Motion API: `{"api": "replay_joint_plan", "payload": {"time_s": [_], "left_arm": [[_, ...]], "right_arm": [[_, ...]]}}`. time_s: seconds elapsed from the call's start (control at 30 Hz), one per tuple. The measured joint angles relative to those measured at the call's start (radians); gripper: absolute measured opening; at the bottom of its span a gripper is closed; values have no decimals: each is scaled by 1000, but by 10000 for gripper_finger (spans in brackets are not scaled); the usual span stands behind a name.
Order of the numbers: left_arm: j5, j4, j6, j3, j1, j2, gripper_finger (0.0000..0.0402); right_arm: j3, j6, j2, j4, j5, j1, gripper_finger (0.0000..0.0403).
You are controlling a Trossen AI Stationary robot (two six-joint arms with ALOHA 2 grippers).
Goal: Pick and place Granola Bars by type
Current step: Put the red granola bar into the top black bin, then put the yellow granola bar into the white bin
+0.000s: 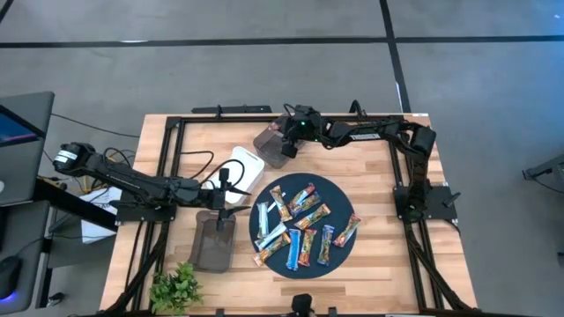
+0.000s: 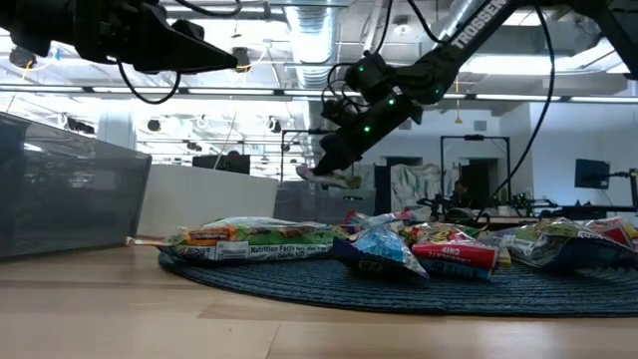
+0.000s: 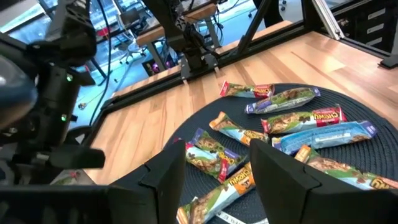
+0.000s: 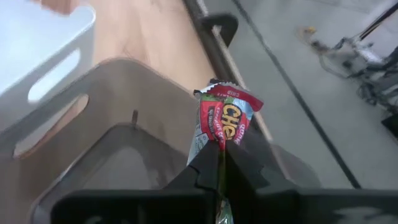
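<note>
The right claw (image 4: 219, 163) is clamped on a red granola bar (image 4: 225, 121), holding it above the far grey tray (image 4: 93, 124). The other bars (image 1: 300, 224) lie on the round dark mat (image 1: 345, 201) near that tray. The left claw (image 3: 214, 171), fingers apart and empty, hangs beside the mat.

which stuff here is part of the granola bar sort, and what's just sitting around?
In the job:
- granola bars on the round dark mat
- red-wrapped bar pinched in the right hand, over the grey tray
- white tray
- second grey tray
- left hand, open, at the mat's edge

Lying about:
- potted plant
- cables
</note>
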Motion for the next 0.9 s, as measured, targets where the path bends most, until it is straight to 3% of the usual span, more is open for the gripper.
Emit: {"api": "replay_joint_plan", "payload": {"time_s": [0.13,0.53,0.7,0.9], "left_arm": [[0,-1,-3,0,0,0,173],[14,-25,-51,0,0,8,174],[77,-46,-56,-1,0,58,174],[149,-7,-61,30,0,140,174]], "right_arm": [[8,-3,-2,-27,0,-4,36],[9,-7,-68,-148,0,9,199],[7,-23,-180,-332,-5,93,220],[6,-14,-303,-582,-4,219,213]]}}
